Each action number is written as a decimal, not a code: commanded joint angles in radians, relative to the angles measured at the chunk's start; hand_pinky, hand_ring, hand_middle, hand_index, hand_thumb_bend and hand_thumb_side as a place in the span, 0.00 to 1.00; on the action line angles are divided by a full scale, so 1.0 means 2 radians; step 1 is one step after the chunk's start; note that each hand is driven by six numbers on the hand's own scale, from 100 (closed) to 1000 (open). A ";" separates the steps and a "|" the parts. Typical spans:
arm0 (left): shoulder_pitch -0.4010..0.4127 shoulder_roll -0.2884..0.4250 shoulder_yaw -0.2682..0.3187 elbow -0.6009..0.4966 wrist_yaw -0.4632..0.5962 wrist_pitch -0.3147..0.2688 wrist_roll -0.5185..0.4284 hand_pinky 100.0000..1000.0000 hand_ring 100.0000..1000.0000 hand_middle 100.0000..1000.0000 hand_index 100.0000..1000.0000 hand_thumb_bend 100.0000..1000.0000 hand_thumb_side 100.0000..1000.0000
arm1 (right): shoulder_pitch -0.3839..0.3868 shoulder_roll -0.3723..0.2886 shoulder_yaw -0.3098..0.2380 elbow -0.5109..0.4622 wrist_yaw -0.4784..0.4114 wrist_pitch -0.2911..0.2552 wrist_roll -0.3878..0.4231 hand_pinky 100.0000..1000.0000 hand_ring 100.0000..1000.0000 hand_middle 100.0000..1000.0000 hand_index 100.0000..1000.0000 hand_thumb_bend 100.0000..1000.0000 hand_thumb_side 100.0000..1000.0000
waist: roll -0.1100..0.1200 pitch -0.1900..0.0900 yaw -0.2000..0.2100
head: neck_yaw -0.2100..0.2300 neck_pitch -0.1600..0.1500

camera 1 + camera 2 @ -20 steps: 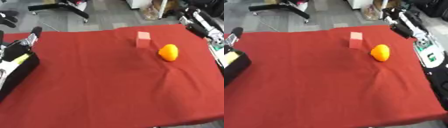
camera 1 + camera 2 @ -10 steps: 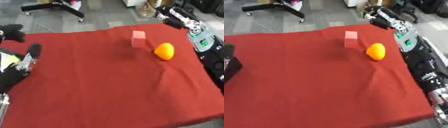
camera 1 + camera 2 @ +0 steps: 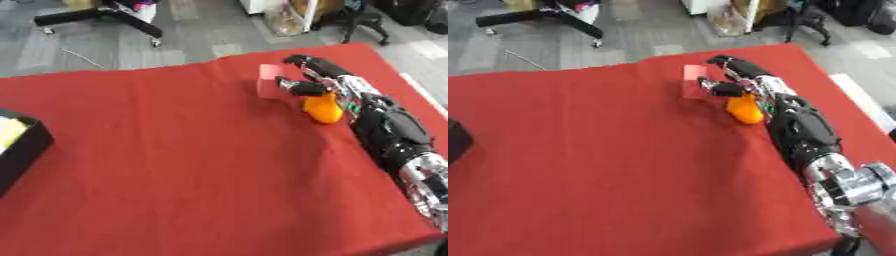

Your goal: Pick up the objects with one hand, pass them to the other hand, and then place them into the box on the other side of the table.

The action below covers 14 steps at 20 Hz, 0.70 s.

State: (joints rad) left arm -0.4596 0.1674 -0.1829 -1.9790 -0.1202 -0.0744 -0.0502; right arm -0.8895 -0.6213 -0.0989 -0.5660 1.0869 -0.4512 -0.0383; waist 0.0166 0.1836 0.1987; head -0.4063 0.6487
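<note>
— Red cloth covers the whole table (image 3: pixel 192 165), lying a little askew, with grey floor beyond its far edge. What is nearest?

— Nearest on the right, the robot's right arm (image 3: pixel 398 137) comes in from the lower right corner, black with a silver joint low down, and stretches up along the right side of the cloth.

— And on the left?

— A black box (image 3: pixel 24 150) sits at the left edge, cut off by the frame, with something pale yellow (image 3: pixel 9 131) inside it. The left hand shows in neither view.

— Where does the arm end?

— At the right hand (image 3: pixel 313 77), toward the far right part of the table. Its fingers (image 3: pixel 302 61) are spread and only slightly bent, reaching over two things without closing on either; the thumb (image 3: pixel 296 89) points left.

— Which two things?

— An orange object (image 3: pixel 323 108), rounded, lies on the cloth just under the wrist side of the hand, touching or nearly touching it; I cannot tell which. Just beyond it to the left stands a pink block (image 3: pixel 269 86), right beside the thumb.

— Is the hand holding the block?

— No, the fingers are not wrapped round it. Whether the thumb touches it I cannot say.

— And farthest away?

— Past the table, the base of a black office chair (image 3: pixel 109 14) on the floor at the top left, and dark chair legs (image 3: pixel 359 22) at the top right.
</note>
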 commanded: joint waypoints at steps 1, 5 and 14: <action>-0.009 -0.002 0.002 -0.011 0.002 -0.002 -0.008 0.72 0.49 0.49 0.71 0.45 0.71 | -0.014 -0.008 -0.006 0.002 0.022 -0.003 -0.019 0.89 0.93 0.95 0.98 0.14 1.00 | 0.000 -0.005 0.003 | -0.003 -0.010; -0.010 -0.005 0.000 -0.011 -0.001 -0.004 -0.013 0.72 0.49 0.49 0.71 0.45 0.72 | -0.017 -0.004 -0.008 0.002 0.040 0.000 -0.030 0.89 0.93 0.95 0.98 0.14 1.00 | 0.002 -0.002 0.010 | -0.006 -0.017; -0.009 -0.008 -0.001 -0.011 -0.006 -0.006 -0.020 0.72 0.49 0.49 0.71 0.44 0.74 | -0.016 0.001 -0.008 0.015 0.062 0.007 -0.031 0.85 0.87 0.92 0.98 0.02 0.90 | 0.002 0.001 0.013 | -0.010 -0.020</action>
State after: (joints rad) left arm -0.4642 0.1482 -0.1846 -1.9791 -0.1260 -0.0850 -0.0850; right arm -0.9079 -0.6145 -0.1166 -0.5422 1.1968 -0.4400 -0.1050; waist 0.0222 0.1981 0.2221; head -0.4238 0.6217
